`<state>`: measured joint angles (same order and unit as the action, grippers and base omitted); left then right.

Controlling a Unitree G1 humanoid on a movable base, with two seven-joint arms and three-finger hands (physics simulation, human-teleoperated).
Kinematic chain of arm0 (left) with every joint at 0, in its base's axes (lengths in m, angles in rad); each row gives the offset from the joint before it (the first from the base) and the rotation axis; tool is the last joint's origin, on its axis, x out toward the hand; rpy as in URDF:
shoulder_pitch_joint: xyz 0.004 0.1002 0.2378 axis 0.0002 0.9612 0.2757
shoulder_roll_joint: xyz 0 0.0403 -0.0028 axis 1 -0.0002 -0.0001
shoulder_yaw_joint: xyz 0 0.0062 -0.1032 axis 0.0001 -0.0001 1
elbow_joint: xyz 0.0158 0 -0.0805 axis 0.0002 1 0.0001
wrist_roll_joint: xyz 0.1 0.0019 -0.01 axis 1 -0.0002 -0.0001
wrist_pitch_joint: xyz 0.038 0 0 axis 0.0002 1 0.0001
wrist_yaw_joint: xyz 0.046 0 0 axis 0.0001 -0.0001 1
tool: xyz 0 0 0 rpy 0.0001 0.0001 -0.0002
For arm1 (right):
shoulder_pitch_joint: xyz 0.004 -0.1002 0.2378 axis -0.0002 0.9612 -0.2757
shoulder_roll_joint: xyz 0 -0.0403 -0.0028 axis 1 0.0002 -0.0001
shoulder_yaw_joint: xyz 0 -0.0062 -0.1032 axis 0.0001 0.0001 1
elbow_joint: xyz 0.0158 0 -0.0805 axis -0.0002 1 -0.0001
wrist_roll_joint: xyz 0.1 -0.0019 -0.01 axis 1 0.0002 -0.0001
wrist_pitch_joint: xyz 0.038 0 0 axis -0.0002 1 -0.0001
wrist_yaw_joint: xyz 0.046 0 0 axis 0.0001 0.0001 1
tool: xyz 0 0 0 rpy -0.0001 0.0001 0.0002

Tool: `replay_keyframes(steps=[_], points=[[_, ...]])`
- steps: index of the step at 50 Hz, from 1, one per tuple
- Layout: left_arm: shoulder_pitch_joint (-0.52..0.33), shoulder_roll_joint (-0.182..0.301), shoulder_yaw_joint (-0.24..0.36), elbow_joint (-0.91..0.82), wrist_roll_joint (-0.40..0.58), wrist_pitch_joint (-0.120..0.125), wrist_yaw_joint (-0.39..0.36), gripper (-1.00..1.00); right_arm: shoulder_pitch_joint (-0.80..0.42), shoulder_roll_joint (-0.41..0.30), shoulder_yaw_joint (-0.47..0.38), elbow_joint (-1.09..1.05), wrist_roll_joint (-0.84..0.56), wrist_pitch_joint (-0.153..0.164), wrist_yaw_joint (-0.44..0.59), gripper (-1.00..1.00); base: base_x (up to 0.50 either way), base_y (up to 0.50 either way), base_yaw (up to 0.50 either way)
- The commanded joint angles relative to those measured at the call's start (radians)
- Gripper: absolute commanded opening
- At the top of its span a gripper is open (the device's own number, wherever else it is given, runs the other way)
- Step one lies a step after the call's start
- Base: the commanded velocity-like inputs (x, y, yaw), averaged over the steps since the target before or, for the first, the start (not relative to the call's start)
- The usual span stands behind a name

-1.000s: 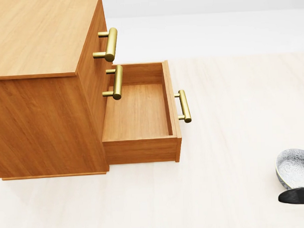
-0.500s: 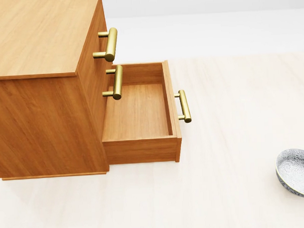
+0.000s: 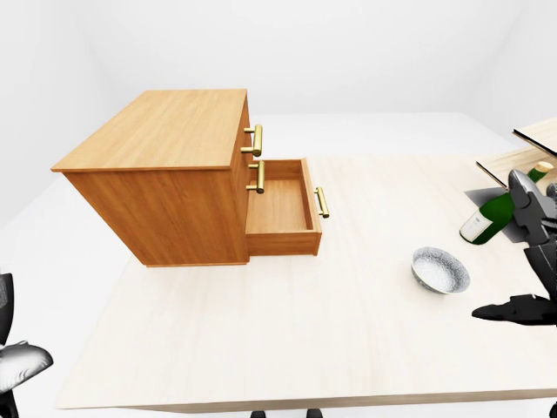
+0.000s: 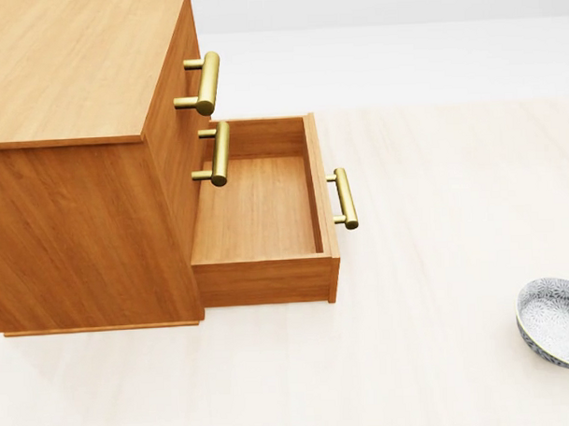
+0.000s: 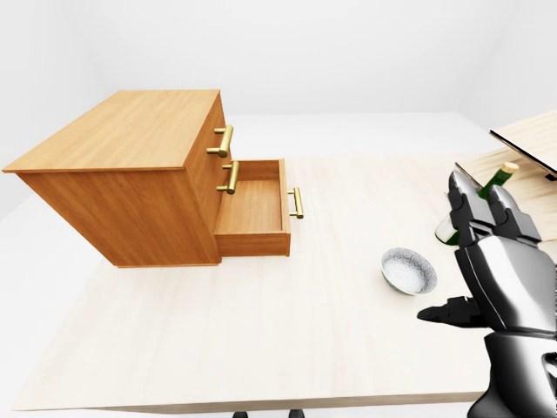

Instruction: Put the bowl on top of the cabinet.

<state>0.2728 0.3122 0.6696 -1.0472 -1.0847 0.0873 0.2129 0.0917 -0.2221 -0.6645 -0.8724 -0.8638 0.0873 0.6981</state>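
Observation:
The patterned grey bowl (image 3: 440, 269) stands upright on the pale table, to the right of the wooden cabinet (image 3: 165, 174); the head view shows the bowl (image 4: 555, 320) at its right edge. The cabinet's flat top (image 3: 170, 129) is bare. Its lowest drawer (image 4: 256, 209) is pulled out and empty. My right hand (image 5: 457, 257) hovers open just right of the bowl, fingers spread and apart from it. Only a part of my left hand (image 3: 19, 366) shows at the bottom left corner of the left-eye view, far from the bowl.
A green bottle (image 3: 489, 215) stands on the table beyond the bowl at the right, beside a wooden board (image 5: 522, 139). Brass handles (image 4: 205, 83) stick out of the cabinet's drawers. The table's near edge (image 3: 305, 404) runs along the bottom of the left-eye view.
A second ago my right hand's dark fingertip showed at the head view's bottom right, by the bowl; it has since left that view. Bowl and cabinet have not moved.

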Motion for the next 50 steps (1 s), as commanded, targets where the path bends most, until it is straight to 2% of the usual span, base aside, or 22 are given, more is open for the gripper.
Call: replay_keyframes(steps=[1, 11, 13, 24, 32, 41, 45, 50], points=[[-0.001, 0.002, 0.001, 0.000, -0.002, 0.000, 0.003, 1.00, 0.030, 0.024, 0.002, 0.072, 0.006, 0.000, 0.000, 0.98, 0.00, 0.00, 0.00], [-0.001, 0.000, -0.007, 0.000, 0.005, 0.000, 0.002, 1.00, 0.042, 0.031, 0.014, 0.111, 0.005, 0.000, 0.000, 0.99, 0.00, 0.00, 0.00], [-0.001, 0.000, -0.009, 0.000, 0.008, 0.000, 0.002, 1.00, 0.072, 0.049, 0.045, 0.085, -0.045, 0.000, 0.000, 0.99, 0.00, 0.00, 0.00], [-0.001, 0.000, -0.010, 0.000, 0.008, 0.000, 0.002, 1.00, 0.061, 0.068, 0.032, 0.086, -0.068, 0.000, 0.000, 0.99, 0.00, 0.00, 0.00], [-0.010, -0.023, -0.037, 0.000, 0.052, 0.000, -0.013, 1.00, -0.011, -0.021, 0.047, 0.247, -0.084, 0.000, 0.000, 0.99, 0.00, 0.00, 0.00], [-0.011, -0.029, -0.037, 0.000, 0.059, 0.000, -0.019, 1.00, -0.089, -0.113, 0.089, 0.566, 0.043, 0.000, 0.000, 0.99, 0.00, 0.00, 0.00], [-0.019, -0.029, -0.033, 0.000, 0.057, 0.000, -0.014, 1.00, -0.092, -0.136, 0.112, 0.595, 0.072, 0.000, 0.000, 0.99, 0.00, 0.00, 0.00], [-0.018, -0.029, -0.034, 0.000, 0.058, 0.000, -0.016, 1.00, -0.083, -0.133, 0.129, 0.602, 0.089, 0.000, 0.000, 0.99, 0.00, 0.00, 0.00]])
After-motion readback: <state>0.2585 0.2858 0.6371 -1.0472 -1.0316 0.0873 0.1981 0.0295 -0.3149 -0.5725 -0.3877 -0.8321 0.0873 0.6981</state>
